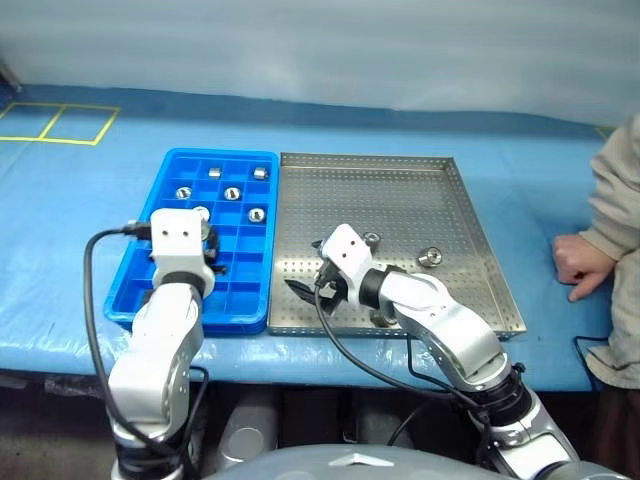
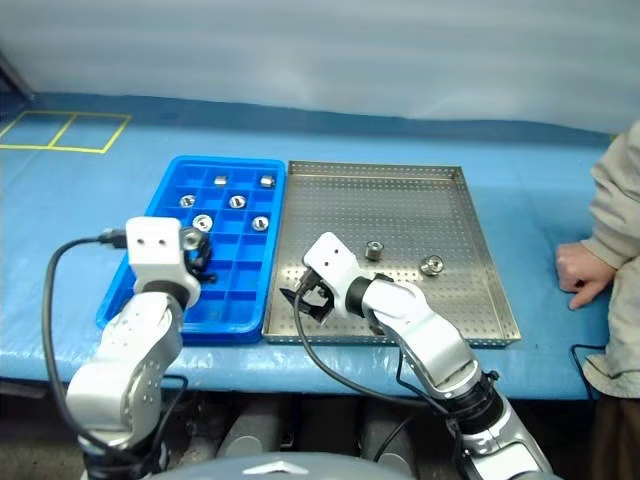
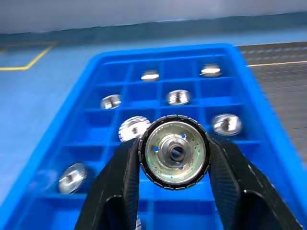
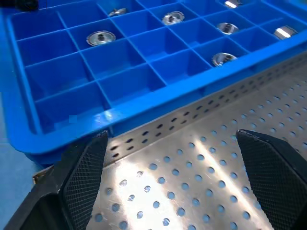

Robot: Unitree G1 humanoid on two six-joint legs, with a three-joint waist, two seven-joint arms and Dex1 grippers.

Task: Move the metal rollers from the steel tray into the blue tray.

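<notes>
Blue sheeting covers the surface point(image 1: 80, 230), and yellow lines are marked on it at the far left point(image 1: 60, 122). On this surface two trays lie side by side, touching along their long edges: the blue tray point(image 1: 140, 275) on the left and the steel tray point(image 1: 470, 215) on the right.

Several metal rollers already sit in the blue tray, each in its own compartment, mostly in the far half, for example one at point(image 1: 232, 193) and two in the far row point(image 1: 214, 173) and point(image 1: 260, 173). Two rollers stay on the perforated floor of the steel tray, near its middle: one point(image 2: 374, 250) just beyond the right arm and another point(image 2: 431, 264) more to the right, well apart from the first.

The left pincer point(image 3: 173, 158) is above the near part of the blue tray. Its two black fingers point(image 3: 125, 177) are clamped on one roller point(image 3: 174, 151), which is held with its round face and its centre hole toward the wrist camera.

The right pincer point(image 4: 172, 158) is low over the near left corner of the steel tray, beside the wall of the blue tray. Its fingers point(image 4: 86, 167) stand wide apart, with bare perforated metal between them.

At the right edge a person's hand point(image 1: 577, 265) rests on the surface, in a beige sleeve point(image 1: 615, 190).
</notes>
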